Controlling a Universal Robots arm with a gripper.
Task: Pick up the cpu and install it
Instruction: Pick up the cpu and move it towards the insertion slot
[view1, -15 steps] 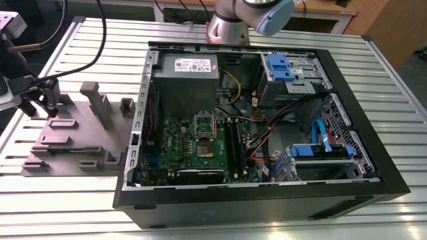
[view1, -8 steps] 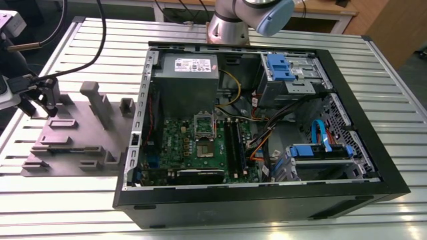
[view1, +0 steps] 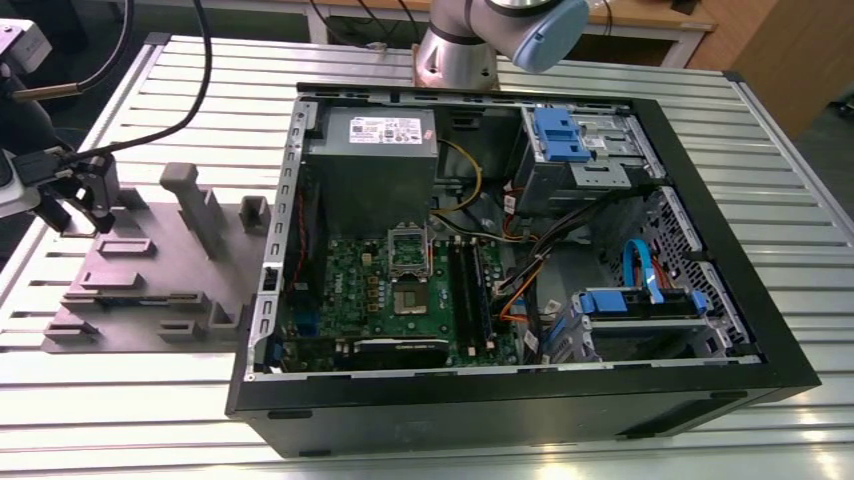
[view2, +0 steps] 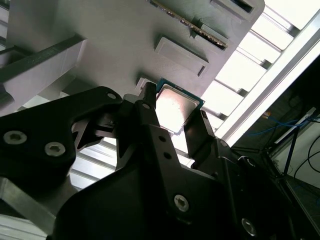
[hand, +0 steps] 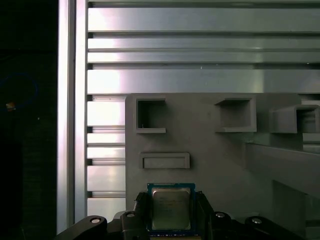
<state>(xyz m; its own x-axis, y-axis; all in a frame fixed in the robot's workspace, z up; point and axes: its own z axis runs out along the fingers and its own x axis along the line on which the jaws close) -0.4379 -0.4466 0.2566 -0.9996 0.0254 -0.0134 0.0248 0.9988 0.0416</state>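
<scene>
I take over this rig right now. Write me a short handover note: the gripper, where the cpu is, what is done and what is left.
The gripper: at the exterior view's left, over the grey parts fixture. Its fingers are shut on two opposite edges of the cpu.
The cpu: between the fingers at the fixture, metal top towards the wrist cameras. I cannot tell if it is lifted off.
Done: the grasp.
Left: the install. The cpu is not yet at the motherboard in the open computer case.

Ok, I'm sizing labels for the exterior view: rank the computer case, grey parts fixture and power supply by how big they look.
Largest: computer case
Middle: grey parts fixture
Smallest: power supply
</scene>
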